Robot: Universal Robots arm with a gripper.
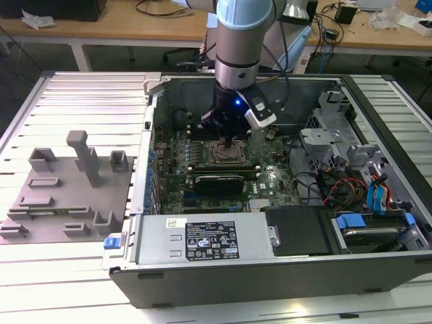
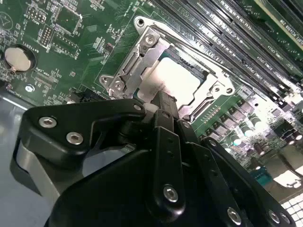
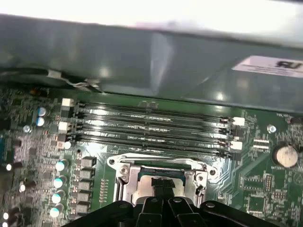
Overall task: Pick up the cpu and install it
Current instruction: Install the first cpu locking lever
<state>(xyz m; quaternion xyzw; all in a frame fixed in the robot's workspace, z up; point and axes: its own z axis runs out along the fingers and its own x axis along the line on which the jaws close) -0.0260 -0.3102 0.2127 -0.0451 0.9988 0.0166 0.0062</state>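
I have the gripper [image 2: 160, 97] down at mid-frame over the socket frame [image 2: 142, 52]; its fingers look pinched together against the cpu [image 2: 177, 80] seated inside.

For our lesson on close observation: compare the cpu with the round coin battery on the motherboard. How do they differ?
The cpu is square, pale and matte; the coin battery is round and shiny. The cpu sits inside a metal socket frame just past the end effector; the coin battery sits apart in its own holder. Both lie flat on the motherboard.
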